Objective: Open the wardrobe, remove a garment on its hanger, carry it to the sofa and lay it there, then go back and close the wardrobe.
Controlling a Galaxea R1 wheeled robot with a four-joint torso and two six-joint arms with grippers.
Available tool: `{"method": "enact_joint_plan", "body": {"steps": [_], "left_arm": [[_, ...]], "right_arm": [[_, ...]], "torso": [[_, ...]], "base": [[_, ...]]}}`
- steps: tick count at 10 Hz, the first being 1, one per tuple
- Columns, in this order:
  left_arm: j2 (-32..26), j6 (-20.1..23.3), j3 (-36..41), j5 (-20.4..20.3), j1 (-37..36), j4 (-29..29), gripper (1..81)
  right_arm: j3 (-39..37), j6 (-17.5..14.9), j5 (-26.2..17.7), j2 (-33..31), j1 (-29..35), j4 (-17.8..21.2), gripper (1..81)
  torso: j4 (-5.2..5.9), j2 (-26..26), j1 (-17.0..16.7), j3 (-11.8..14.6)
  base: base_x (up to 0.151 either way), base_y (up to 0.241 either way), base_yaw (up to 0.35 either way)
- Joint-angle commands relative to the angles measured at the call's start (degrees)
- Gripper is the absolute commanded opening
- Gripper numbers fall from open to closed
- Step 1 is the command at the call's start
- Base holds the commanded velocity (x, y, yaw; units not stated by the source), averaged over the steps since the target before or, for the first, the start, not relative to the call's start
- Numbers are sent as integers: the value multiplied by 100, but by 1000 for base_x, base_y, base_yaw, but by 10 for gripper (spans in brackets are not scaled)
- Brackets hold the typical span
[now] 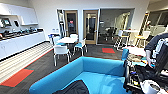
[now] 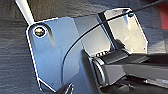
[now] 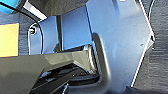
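The sofa point(image 1: 100, 71) is bright turquoise and fills the near foreground of the head view, its low back curving round the wide seat. The garment point(image 1: 73, 88), a black heap of soft fabric, lies on the seat at the near edge. I cannot make out the hanger in the fabric. A corner of the turquoise sofa point(image 3: 7, 5) also appears in the right wrist view, above dark carpet. Both wrist views look past the robot's own plates down at the floor.
A person point(image 1: 156, 50) stands at the right beside a cluttered cart point(image 1: 140, 80). Behind the sofa are a white table point(image 1: 67, 40) with white chairs point(image 1: 61, 51), a counter point(image 1: 20, 41) along the left wall and glass doors point(image 1: 90, 26). Red carpet patches point(image 1: 16, 77) mark the floor.
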Motion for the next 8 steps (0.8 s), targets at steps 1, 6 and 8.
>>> {"method": "enact_joint_plan", "body": {"steps": [1, 6, 8], "left_arm": [[-5, 47, -41, 227, -290, 64, 811], [-5, 47, -41, 227, -290, 55, 811], [-5, 47, -41, 227, -290, 55, 811]], "right_arm": [[13, -33, -340, 47, 219, -57, 811], [13, -33, -340, 47, 219, -57, 811], [4, -33, -340, 47, 219, -57, 811]], "torso": [[0, 0, 7, 0], [0, -5, 7, 2], [0, -5, 7, 2]], "base": [[-72, 0, 0], [-72, 0, 0], [-72, 0, 0]]}}
